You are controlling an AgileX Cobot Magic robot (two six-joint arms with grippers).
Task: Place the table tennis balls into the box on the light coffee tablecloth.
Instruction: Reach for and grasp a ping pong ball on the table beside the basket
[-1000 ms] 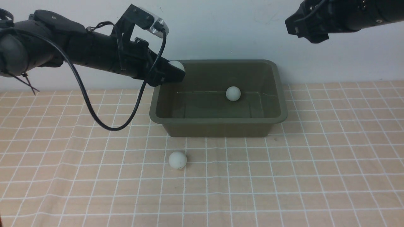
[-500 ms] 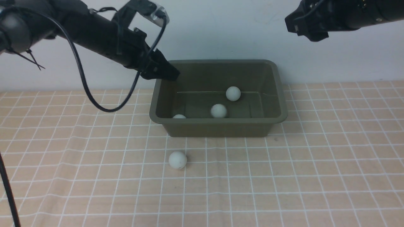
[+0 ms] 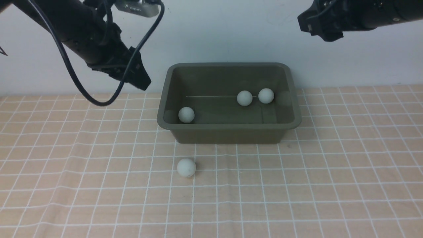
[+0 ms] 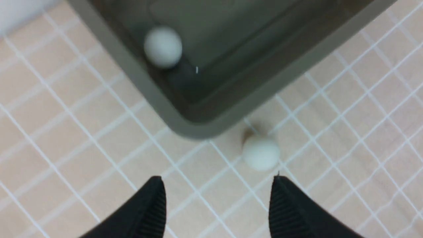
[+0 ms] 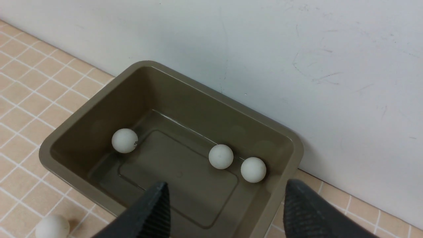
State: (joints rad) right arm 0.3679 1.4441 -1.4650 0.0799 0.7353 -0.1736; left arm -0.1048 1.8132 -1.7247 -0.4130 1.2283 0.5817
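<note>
My left gripper [image 4: 217, 180] hangs with its jaws spread and nothing between them, off the left end of the box [image 3: 228, 135] and well above the cloth. My right gripper [image 5: 227, 185] is likewise spread and empty, high over the box's right end.

Three of the table tennis balls lie inside the box. The first ball [image 3: 186, 114] is in the near left corner. The second ball [image 3: 244, 98] and third ball [image 3: 266, 95] lie close together toward the far right. The fourth ball [image 3: 186, 167] sits on the light coffee tablecloth [image 3: 297, 185], near the front wall of the box toward its left end, but apart from it.

I judge that ball to be very light and hollow, with a thin stiff shell and a smooth matte skin. A nudge would send it rolling, and an off-centre pinch would likely squirt it out. I would come from above and set my pads on opposite sides at its widest part, closing gently.

The cloth is flat with only faint creases, soft enough to slow a roll a little. There is open cloth all round the ball. Only the box front is near, so I would place my fingers to the ball's left and right. My black cable [image 3: 99, 100] loops down short of the cloth, and a pale wall [image 3: 231, 33] stands just behind the box.
</note>
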